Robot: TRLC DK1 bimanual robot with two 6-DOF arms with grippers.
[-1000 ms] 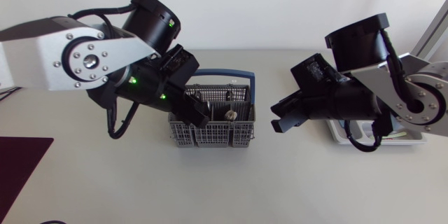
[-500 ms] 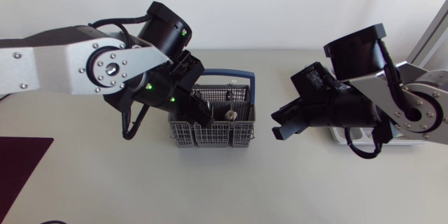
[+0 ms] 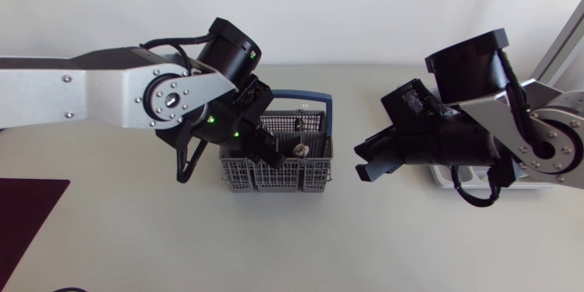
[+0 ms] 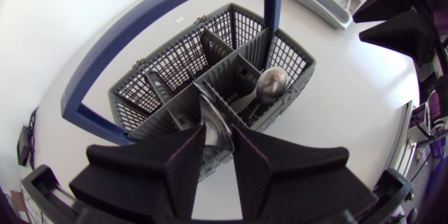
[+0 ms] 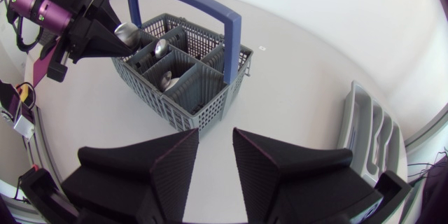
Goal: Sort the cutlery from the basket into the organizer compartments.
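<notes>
Reaching in from nine o'clock in the head view, the left arm [image 3: 109, 91] bent down at the wrist, and the left gripper [image 3: 265, 151] stood over the nine o'clock half of the grey basket [image 3: 301, 181]. The right arm [image 3: 538, 137] came in from three o'clock. Its right gripper [image 3: 363, 160] hung just off the basket's three o'clock side without touching it. The organizer [image 3: 453, 181] lay mostly hidden under that arm.

In the left wrist view, the left gripper's fingers [image 4: 189, 171] were still open, closing around a spoon [image 4: 213, 122] standing in a basket compartment. A second spoon [image 4: 271, 82] rested in a compartment at the gripper's one o'clock.

In the right wrist view, the right gripper [image 5: 215, 157] was released, its fingers spread with nothing between them. The basket sat at its eleven o'clock, and the organizer lay on the table [image 5: 294, 77] at its two o'clock, well apart from the basket.
</notes>
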